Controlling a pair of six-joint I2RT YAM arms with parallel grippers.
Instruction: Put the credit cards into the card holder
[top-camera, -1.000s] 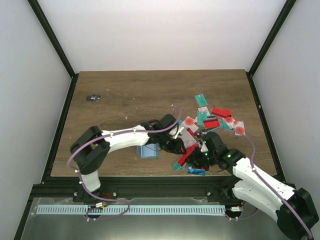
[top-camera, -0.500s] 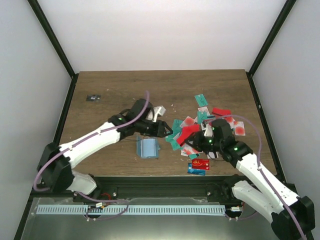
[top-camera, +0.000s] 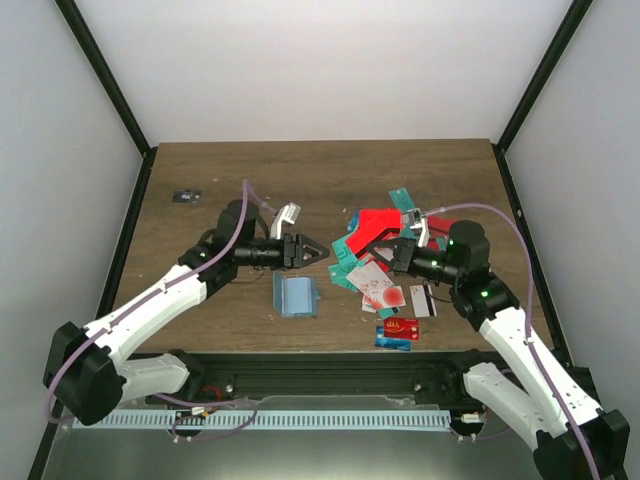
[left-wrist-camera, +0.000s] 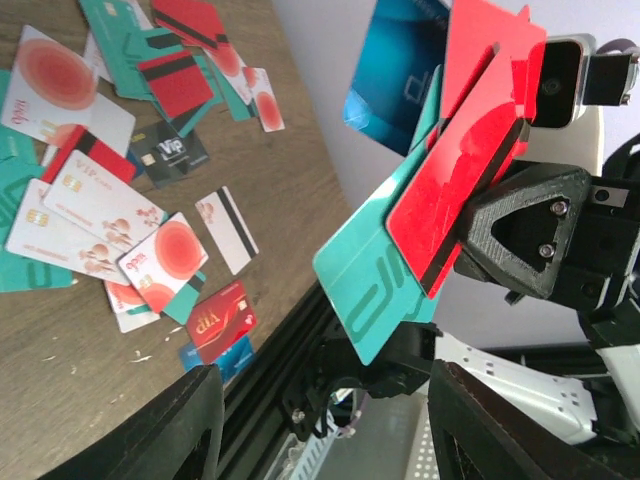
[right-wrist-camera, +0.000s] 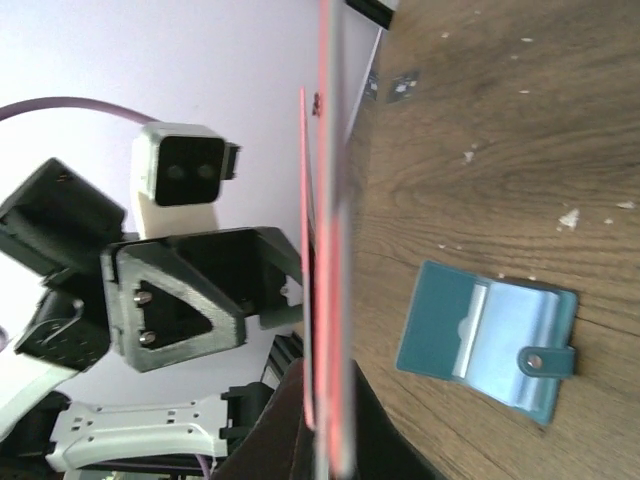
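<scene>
While the card holder is lying open on the worktop, the right gripper is clamping its jaws on a fan of red and teal credit cards, raised off the wood beyond and to the right of the holder. The left gripper is hovering just beyond the holder, jaws spread with nothing between them, and loose cards are lying scattered to the holder's right.

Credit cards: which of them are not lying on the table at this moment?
The fanned bunch of mainly red and teal cards, clamped in the right gripper and held in the air. All the other cards lie flat on the table.
</scene>
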